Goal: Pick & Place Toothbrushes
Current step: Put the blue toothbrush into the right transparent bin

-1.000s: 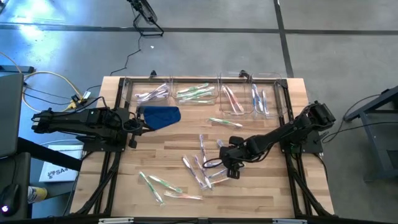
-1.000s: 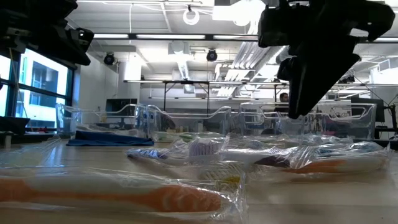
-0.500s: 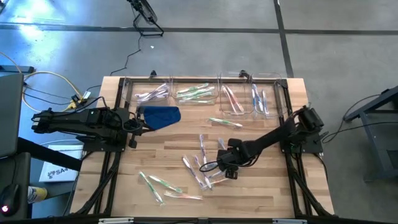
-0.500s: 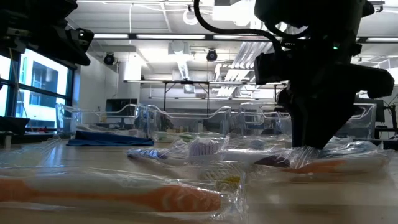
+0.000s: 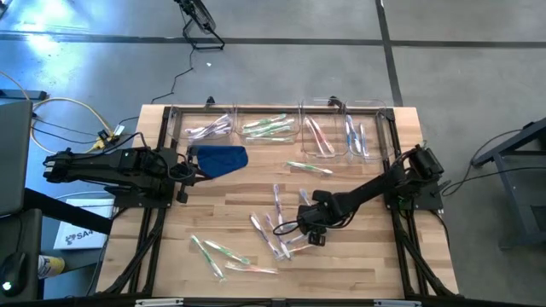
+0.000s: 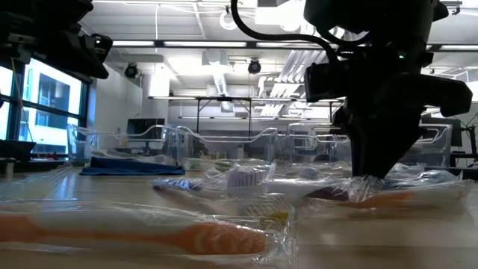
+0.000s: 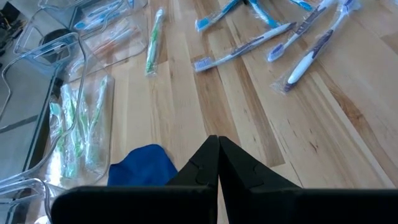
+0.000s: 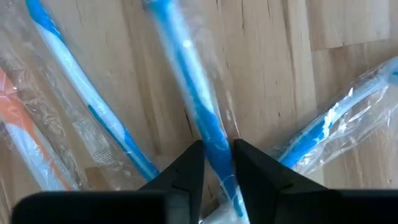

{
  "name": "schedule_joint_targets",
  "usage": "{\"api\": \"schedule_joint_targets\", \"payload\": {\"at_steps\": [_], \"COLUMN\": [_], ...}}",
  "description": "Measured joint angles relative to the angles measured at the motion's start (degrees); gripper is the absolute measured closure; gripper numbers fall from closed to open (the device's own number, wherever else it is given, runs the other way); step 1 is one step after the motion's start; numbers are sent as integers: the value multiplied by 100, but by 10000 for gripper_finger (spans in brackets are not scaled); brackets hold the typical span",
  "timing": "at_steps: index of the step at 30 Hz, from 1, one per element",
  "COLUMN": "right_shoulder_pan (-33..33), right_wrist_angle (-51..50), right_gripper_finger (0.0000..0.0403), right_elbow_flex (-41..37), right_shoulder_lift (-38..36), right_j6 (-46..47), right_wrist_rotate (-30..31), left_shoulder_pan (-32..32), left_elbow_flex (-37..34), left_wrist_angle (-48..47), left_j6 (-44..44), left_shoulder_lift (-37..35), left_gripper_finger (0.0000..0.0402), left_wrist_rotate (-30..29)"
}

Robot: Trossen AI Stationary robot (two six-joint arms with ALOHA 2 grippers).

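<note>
right gripper [image 8: 216, 163] down in table-centre pile, fingers closing on wrapped blue toothbrush [image 8: 198, 106] lying on wood | left gripper [image 7: 217, 163] fingers together, parked by blue cloth [image 5: 218, 158] | risk: slick wrapper slips, or neighbouring wrapped blue toothbrush [image 8: 81, 93] snags and lifts too | clear bins [image 5: 273, 128] far edge

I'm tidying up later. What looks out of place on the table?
Wrapped toothbrushes lie scattered crisscross on the bare table rather than in the bins. The right gripper is down closing on a blue one.
</note>
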Motion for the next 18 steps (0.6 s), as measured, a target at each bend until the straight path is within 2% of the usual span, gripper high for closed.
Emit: {"api": "schedule_joint_targets", "payload": {"at_steps": [6, 18], "right_shoulder_pan": [-2, -2], "right_wrist_angle": [-4, -98], "right_gripper_finger": [369, 371], "right_elbow_flex": [0, -15], "right_shoulder_lift": [-7, -208], "right_j6": [-2, 2], "right_wrist_rotate": [11, -41], "left_shoulder_pan": [2, 0], "left_elbow_flex": [0, 0], "left_wrist_angle": [-1, -4], "left_j6": [-2, -1], "left_shoulder_lift": [-1, -1], "left_gripper_finger": [400, 400], "left_wrist_rotate": [0, 0]}}
